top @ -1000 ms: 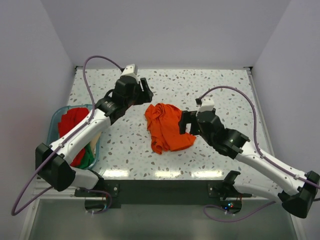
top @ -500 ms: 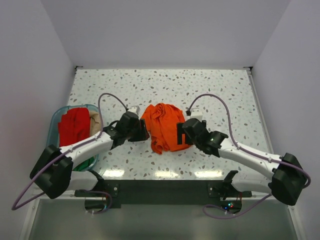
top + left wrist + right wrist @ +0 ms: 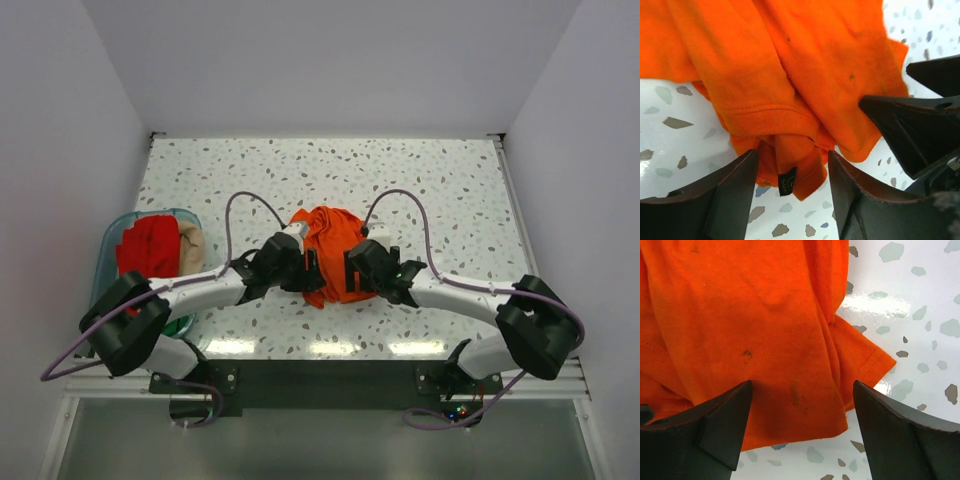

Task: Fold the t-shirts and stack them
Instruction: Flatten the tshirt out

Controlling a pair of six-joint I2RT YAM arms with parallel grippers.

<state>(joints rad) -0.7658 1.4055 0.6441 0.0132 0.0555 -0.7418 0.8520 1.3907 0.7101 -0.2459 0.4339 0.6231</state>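
Speckled table (image 3: 450, 190): crumpled orange t-shirt (image 3: 330, 245) lies mid-table, toward the near edge. Teal tub (image 3: 108, 240) at left holds a red t-shirt (image 3: 150, 250) and a beige one (image 3: 192, 248). My left claw (image 3: 792, 167) is wide, straddling the orange shirt's bunched edge. My right claw (image 3: 800, 390) is wide over its hem.

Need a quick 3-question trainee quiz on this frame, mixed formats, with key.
1. True or false: the left gripper is shut on the crumpled orange cloth t-shirt.
2. Where is the red cloth t-shirt? A: in the translucent teal plastic tub. B: folded on top of the orange t-shirt. C: in the left gripper.
3. Fill in: the right gripper sits over the orange t-shirt's edge with its jaws ____.

Key: 1 false, its jaws are apart, straddling the hem by the dark label. 2 A. 3 open.
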